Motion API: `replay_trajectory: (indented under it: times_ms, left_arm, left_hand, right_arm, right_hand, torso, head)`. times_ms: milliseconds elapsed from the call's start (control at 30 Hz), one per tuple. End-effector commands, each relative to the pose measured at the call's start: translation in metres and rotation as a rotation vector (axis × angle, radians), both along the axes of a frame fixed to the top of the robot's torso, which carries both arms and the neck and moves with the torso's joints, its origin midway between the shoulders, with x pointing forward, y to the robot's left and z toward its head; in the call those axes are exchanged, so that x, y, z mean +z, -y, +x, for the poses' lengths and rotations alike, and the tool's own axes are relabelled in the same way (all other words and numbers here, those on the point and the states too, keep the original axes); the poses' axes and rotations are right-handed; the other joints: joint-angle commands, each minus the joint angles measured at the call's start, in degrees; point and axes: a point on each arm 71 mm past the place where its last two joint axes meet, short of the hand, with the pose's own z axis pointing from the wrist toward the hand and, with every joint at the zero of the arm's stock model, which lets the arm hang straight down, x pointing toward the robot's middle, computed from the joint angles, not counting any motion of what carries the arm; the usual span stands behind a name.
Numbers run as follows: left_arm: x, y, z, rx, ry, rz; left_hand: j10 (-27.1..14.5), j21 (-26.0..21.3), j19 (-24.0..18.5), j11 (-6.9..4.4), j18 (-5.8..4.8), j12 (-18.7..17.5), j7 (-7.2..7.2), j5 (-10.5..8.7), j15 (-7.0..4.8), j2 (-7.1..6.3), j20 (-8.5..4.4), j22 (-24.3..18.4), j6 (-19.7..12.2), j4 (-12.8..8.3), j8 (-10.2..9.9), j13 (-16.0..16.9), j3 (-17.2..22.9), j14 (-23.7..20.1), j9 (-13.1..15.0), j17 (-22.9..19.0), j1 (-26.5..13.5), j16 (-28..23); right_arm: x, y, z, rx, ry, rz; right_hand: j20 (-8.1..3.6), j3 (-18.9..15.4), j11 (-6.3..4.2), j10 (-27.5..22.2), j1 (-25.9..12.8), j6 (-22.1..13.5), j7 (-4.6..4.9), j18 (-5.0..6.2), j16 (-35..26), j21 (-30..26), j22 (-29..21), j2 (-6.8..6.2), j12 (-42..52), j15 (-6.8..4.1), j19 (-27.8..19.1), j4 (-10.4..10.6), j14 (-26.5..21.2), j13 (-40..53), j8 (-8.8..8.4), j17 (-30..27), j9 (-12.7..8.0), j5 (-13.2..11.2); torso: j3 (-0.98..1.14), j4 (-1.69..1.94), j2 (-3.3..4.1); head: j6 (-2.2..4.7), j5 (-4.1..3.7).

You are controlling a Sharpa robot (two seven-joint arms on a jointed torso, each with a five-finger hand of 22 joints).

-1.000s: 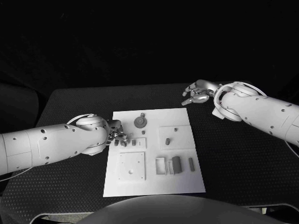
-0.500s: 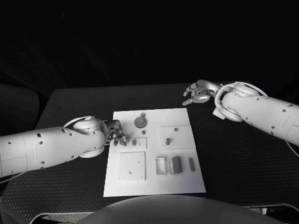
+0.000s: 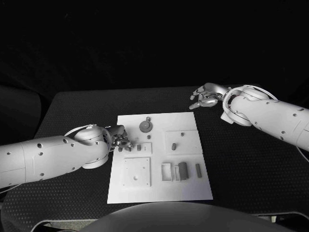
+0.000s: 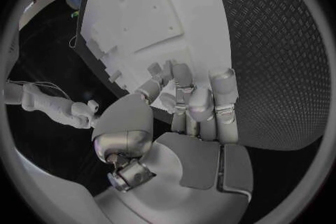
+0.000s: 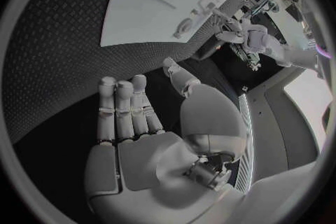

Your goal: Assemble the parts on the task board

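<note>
Over board edge, left hand (image 3: 121,141) curled

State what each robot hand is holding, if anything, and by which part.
The right hand holds nothing, fingers apart above the table. The left hand works at the task board's edge; whether it holds a part cannot be told.

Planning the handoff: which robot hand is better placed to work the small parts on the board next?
Left, probably. The left robot hand sits at the task board's left edge beside small parts; the right robot hand hangs over bare table beyond the far corner.
</note>
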Motion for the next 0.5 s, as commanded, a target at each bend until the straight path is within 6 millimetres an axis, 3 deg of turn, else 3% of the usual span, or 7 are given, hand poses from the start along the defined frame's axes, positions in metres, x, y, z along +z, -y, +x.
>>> replay_trajectory:
  times_ms: [33,500]
  left_arm:
    - [0.0006,0.0026,-0.0021,-0.018,0.065,-0.012]
    - [-0.0026,0.0017,-0.0041,-0.035,0.102,-0.005]
  left_hand:
    - [0.97,0.21,0.32,-0.41,2.46,0.32,-0.17,0.42,-0.54,2.75,0.08,1.02,0.41,-2.68,0.35,0.06,2.94,0.03,0.01,0.07,3.32,0.42]
    - [1.14,0.28,0.46,-0.46,2.46,0.34,-0.24,0.60,-0.58,2.48,0.08,1.00,0.55,-2.63,0.57,0.07,3.18,0.04,-0.19,0.13,3.43,0.58]
  right_arm:
    - [-0.0013,0.0002,-0.0007,0.009,-0.009,-0.007]
    - [-0.0035,0.0018,-0.0015,0.008,-0.019,-0.011]
  right_hand:
    - [-0.52,0.07,0.00,-0.30,-0.55,-0.48,1.02,2.61,0.36,-0.21,-0.02,-0.05,0.34,-0.48,-0.01,0.27,-0.04,-0.10,0.29,-0.09,-0.05,0.11]
    - [-0.52,0.08,0.00,-0.32,-0.55,-0.50,1.02,2.61,0.36,-0.21,-0.02,-0.04,0.36,-0.48,-0.01,0.28,-0.05,-0.13,0.29,-0.10,-0.06,0.11]
  torso:
    - [0.01,-0.03,0.00]
    - [-0.06,-0.10,0.02]
  head:
    - [0.00,0.03]
    - [0.00,0.21]
